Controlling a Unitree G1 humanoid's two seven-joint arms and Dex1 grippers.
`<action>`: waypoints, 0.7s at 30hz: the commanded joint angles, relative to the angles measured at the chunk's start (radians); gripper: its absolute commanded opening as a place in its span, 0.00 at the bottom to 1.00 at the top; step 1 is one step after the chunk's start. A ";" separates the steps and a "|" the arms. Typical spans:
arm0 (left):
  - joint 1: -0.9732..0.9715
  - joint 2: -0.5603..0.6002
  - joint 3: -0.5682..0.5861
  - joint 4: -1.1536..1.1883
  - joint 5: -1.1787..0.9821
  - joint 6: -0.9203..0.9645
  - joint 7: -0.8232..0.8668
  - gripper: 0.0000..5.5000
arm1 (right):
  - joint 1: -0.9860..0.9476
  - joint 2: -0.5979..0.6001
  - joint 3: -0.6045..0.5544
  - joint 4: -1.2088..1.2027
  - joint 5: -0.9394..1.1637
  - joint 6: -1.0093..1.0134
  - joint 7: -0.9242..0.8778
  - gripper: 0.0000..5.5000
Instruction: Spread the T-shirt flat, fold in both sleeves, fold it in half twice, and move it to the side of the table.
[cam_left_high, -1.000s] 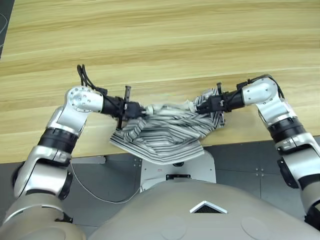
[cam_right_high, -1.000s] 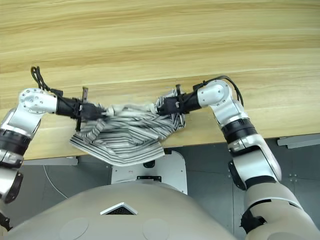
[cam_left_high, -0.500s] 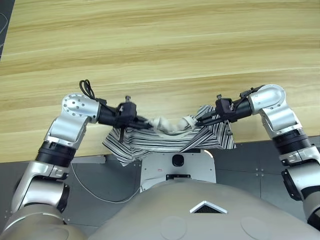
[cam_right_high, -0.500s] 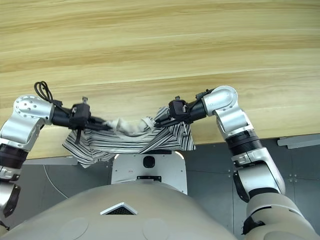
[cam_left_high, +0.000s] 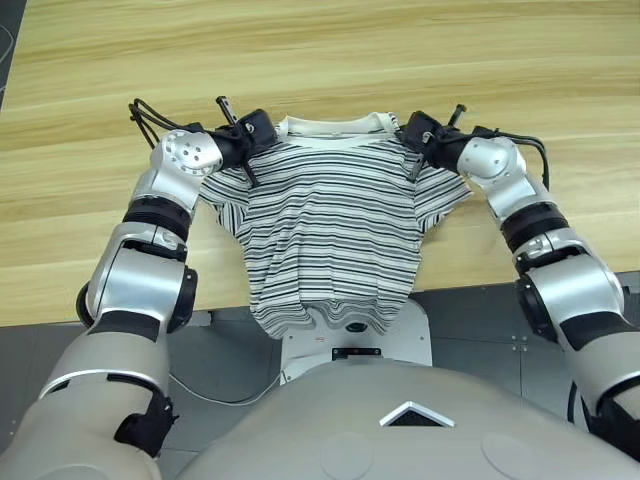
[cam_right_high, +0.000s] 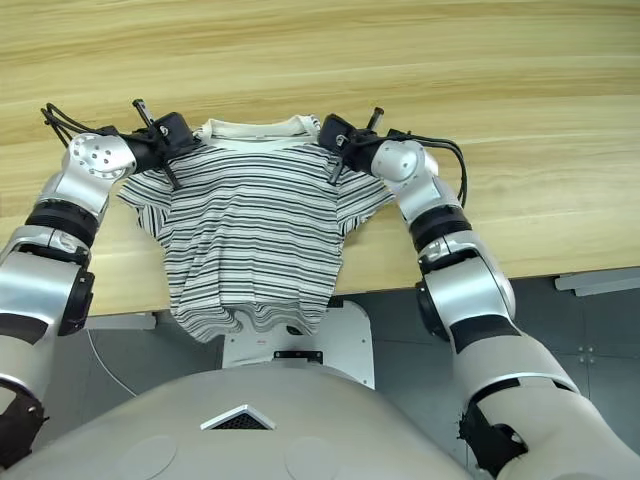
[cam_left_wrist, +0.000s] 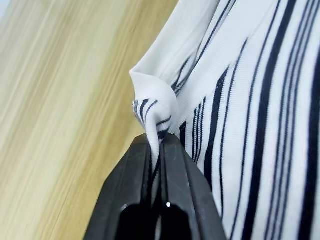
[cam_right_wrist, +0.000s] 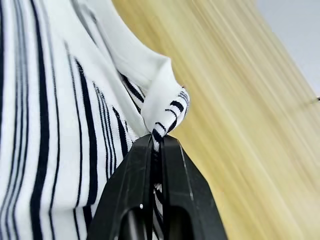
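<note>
A white T-shirt with black stripes (cam_left_high: 333, 225) lies stretched out on the wooden table (cam_left_high: 330, 60), collar (cam_left_high: 330, 126) farthest from me and hem hanging over the near edge. My left gripper (cam_left_high: 268, 133) is shut on the shirt's left shoulder beside the collar; the wrist view shows a pinched fold of cloth (cam_left_wrist: 152, 107) between its black fingers (cam_left_wrist: 172, 175). My right gripper (cam_left_high: 405, 133) is shut on the right shoulder, with a fold (cam_right_wrist: 167, 112) pinched the same way. Both short sleeves (cam_left_high: 225, 205) (cam_left_high: 440, 200) droop at the sides.
Bare wood stretches beyond the collar and to both sides of the shirt. The table's near edge (cam_left_high: 480, 285) runs under the lower part of the shirt, with grey floor (cam_left_high: 480, 330) below it.
Both grippers carried the bunched shirt away from the near edge, and it has opened from a crumpled heap into a stretched-out shirt. Both stay shut on the shoulders.
</note>
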 joint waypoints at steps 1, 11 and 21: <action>-0.031 -0.035 0.002 0.103 0.052 -0.011 0.117 0.02 | -0.131 0.042 0.027 0.144 -0.081 -0.014 -0.151 0.03; -0.169 -0.071 -0.111 0.168 0.279 -0.064 0.514 0.02 | -0.242 0.062 0.132 0.260 -0.288 0.013 -0.451 0.03; -0.221 -0.098 -0.155 0.198 0.382 -0.061 0.630 0.07 | -0.275 0.080 0.088 0.276 -0.288 0.070 -0.481 0.07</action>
